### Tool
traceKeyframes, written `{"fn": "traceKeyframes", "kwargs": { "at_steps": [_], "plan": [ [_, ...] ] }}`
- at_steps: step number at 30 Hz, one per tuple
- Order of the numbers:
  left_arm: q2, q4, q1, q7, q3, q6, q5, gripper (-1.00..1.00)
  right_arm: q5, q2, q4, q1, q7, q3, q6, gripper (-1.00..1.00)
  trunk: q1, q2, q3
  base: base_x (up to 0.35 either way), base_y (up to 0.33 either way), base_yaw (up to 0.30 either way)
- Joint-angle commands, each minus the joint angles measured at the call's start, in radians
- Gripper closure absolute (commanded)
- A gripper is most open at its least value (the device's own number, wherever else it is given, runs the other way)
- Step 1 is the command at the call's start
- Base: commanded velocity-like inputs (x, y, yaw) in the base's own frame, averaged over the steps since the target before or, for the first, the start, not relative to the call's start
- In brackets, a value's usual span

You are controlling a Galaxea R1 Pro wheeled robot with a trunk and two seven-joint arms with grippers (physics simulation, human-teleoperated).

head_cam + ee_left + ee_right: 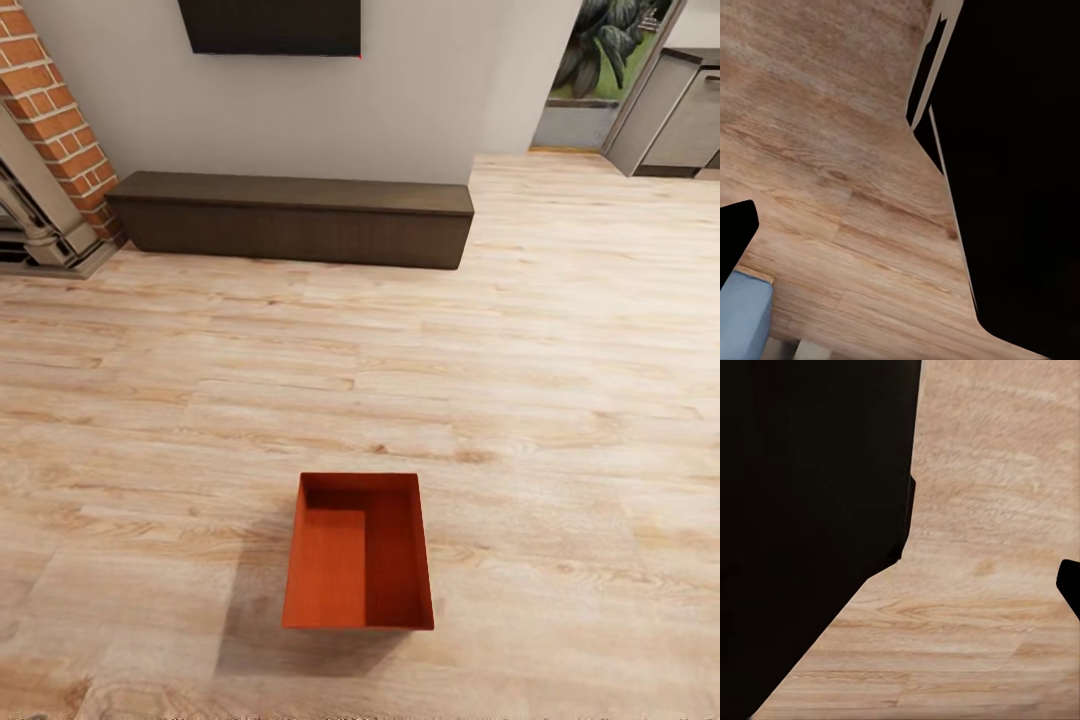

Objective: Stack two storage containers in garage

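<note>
**One container on the living-room planks**

Light wood-plank flooring [560, 330] is seen across the living room, bounded by a long low dark bench [290, 218] and a red brick fireplace [55, 110]. An orange-red rectangular open box [358, 552] is set upright on the planks, well apart from the bench. Finger spread cannot be told for either gripper.

The brick fireplace [45, 150] was cut off by the head view's edge, as was the dark panel [270, 25] on the wall. In both wrist views a large black shape [1020, 165] was seen close to the camera and could not be identified; gripper states could not be told.
</note>
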Motion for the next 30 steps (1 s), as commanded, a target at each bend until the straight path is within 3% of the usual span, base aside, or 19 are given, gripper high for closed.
{"fn": "traceKeyframes", "kwargs": {
  "at_steps": [1, 15, 30],
  "plan": [
    [0.0, -0.001, 0.0, 0.002, 0.001, 0.002, 0.004, -1.0, -0.01, 0.0, 0.003, -0.001, 0.0, 0.009, -0.006, -1.0, 0.0, 0.0, -0.002, 0.0, 0.0, 0.0],
    [0.0, -0.001, 0.0, 0.002, 0.001, 0.002, 0.004, -1.0, -0.01, 0.001, 0.003, -0.001, -0.001, 0.009, -0.006, -1.0, 0.0, 0.0, -0.024, 0.0, 0.0, 0.0],
    [0.0, -0.001, 0.0, 0.002, 0.001, 0.002, 0.004, -1.0, -0.01, 0.0, 0.003, -0.001, 0.0, 0.009, -0.006, -1.0, 0.0, 0.0, -0.027, 0.0, 0.0, 0.0]
  ]
}}
